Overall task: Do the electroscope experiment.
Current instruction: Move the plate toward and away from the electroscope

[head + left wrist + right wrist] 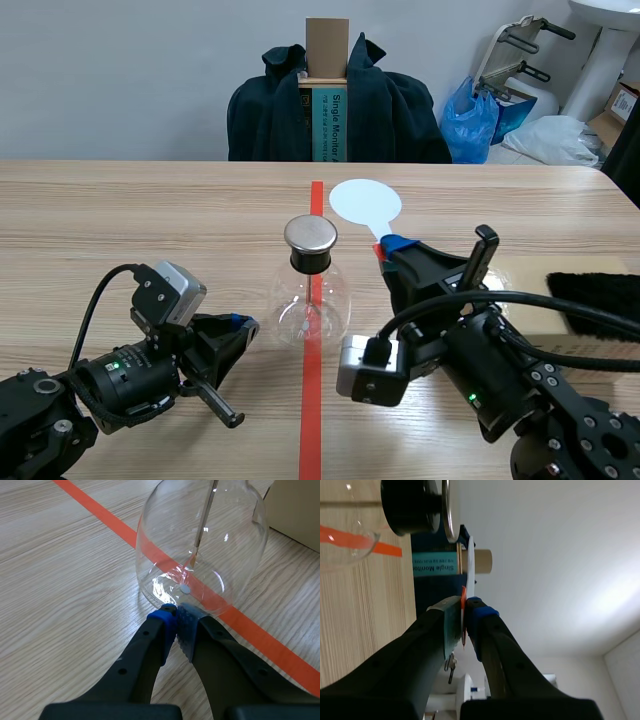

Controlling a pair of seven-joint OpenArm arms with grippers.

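Wood table (120,210) w/ glass flask (311,300) at ctr, black fur cloth (600,288) nr rt edge

In the left wrist view the electroscope flask (200,545) is cut off above its bulb, so neck and stopper are out of sight, and the rod (204,525) inside runs off with it. The right wrist view catches only a slice of the bulb and part of the black stopper (410,505). There the white disc (469,565) shows edge-on, its face hidden and its stem buried between the pads of the right end effector (464,617). In the scene view the black furry cloth (595,298) is cut by the edge.
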